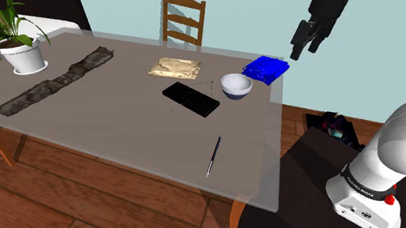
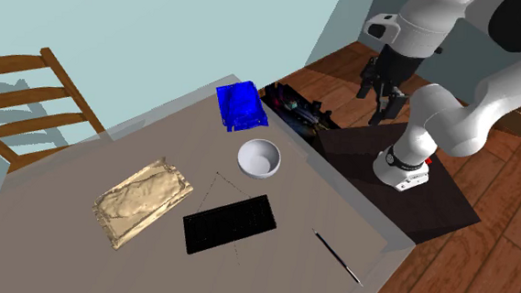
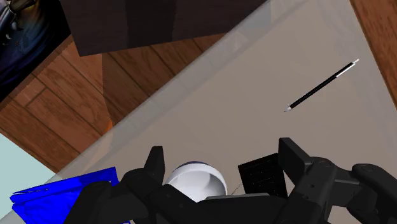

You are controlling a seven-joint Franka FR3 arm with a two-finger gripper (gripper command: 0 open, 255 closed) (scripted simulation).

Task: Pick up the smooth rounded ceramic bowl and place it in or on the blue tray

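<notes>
the white bowl (image 1: 237, 85) is sitting upright on the surface (image 1: 115, 120), the blue tray (image 1: 266, 69) lying just beside it at two o'clock in the shoulder view. it's looking stiff, slick, breakable; i'm guessing pinching the rim is working best. the tool (image 1: 304, 51) is hanging released, empty, higher up.

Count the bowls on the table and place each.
1. The white bowl stands between the blue tray and the black flat slab, touching neither; none appears hidden.
</notes>
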